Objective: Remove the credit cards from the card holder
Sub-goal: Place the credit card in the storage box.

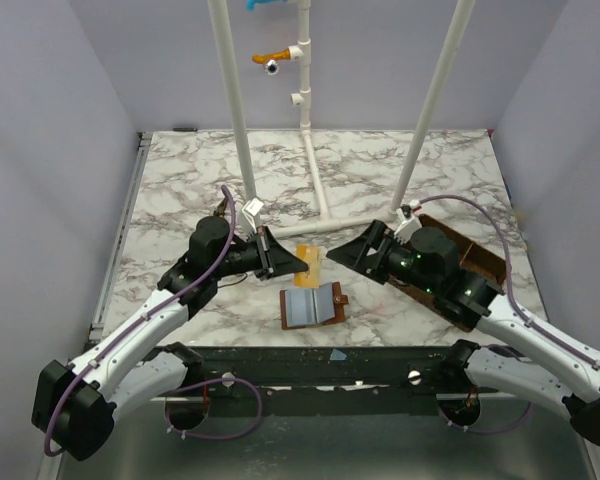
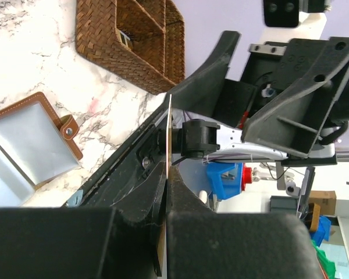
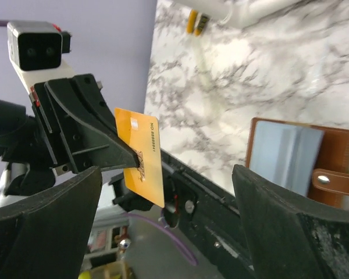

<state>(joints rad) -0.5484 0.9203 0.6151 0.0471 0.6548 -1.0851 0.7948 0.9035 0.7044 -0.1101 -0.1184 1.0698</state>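
Observation:
The card holder (image 1: 313,304) lies open on the marble table, brown leather with blue-grey clear pockets facing up; it also shows as the wallet (image 2: 29,145) and as the holder (image 3: 302,160). One yellowish credit card (image 1: 309,260) is held upright in the air just above and behind it, pinched by my left gripper (image 1: 296,262), which is shut on the card's edge (image 2: 169,125). In the right wrist view the card's (image 3: 141,152) printed face points at my right gripper (image 3: 167,174), which stands wide open close to it with nothing between its fingers. What look like other cards show in the basket.
A brown woven divided basket (image 1: 470,262) sits at the right under my right arm, seen too as the basket (image 2: 134,40). White pipe uprights (image 1: 312,170) stand on the table behind the grippers. The dark front rail (image 1: 330,365) runs along the near edge.

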